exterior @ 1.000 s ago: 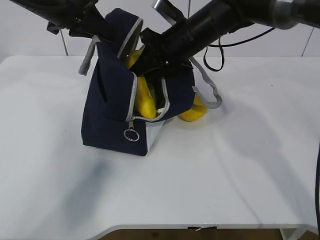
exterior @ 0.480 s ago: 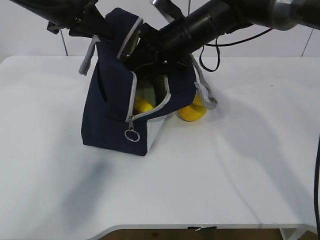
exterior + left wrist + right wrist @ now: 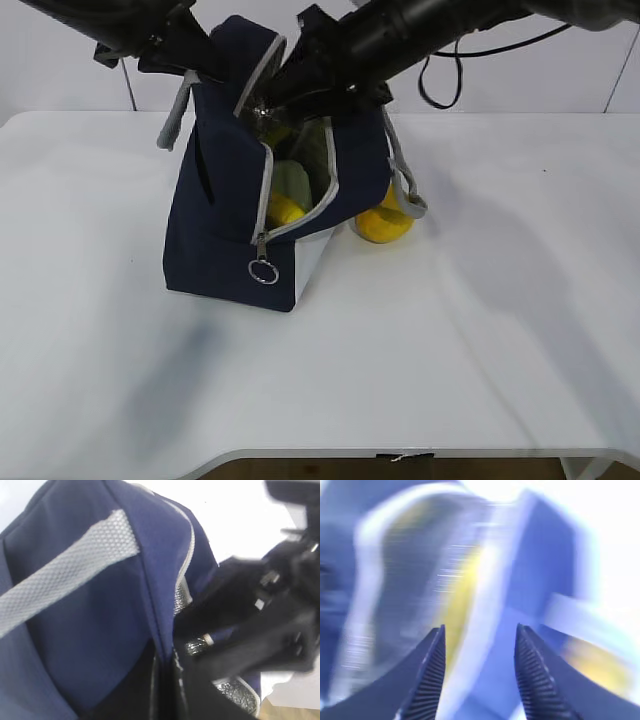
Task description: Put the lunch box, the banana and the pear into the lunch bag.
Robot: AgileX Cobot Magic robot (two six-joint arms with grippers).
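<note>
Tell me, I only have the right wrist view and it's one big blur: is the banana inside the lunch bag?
Observer: Yes. In the exterior view the banana lies inside the open lunch bag, low behind the zipper edge.
Operator: And the pear?
Observer: The pear sits on the table outside the bag, close to its right side, under a hanging grey handle.
Operator: What is keeping the bag open?
Observer: The left gripper appears to be shut on the bag's top edge, holding the flap up.
</note>
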